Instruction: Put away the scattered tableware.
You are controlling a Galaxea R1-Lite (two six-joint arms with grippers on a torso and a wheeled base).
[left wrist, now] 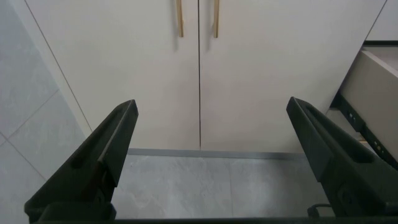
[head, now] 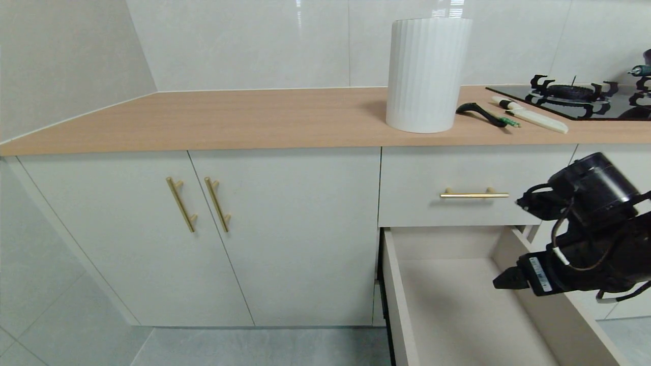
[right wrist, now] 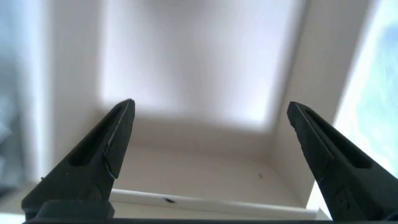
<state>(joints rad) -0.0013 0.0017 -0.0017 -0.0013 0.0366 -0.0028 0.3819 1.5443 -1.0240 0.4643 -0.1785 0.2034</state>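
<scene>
Left of the white ribbed canister (head: 426, 76), the counter (head: 229, 119) runs wide and passable. Right of it, a black utensil (head: 480, 113) and a white utensil (head: 534, 118) crowd the strip before the hob (head: 569, 96). Below it, the drawer (head: 457, 305) gapes upward, with the right tool (right wrist: 210, 106) above its side wall.

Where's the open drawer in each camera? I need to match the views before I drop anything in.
Head view: the open drawer sits low, directly under the closed drawer.
Left wrist view: its side juts out beside the double doors.
Right wrist view: its pale inside lies beyond the open right claw.
Shared landmark: the doors' gold handles, in head and left wrist views.
</scene>
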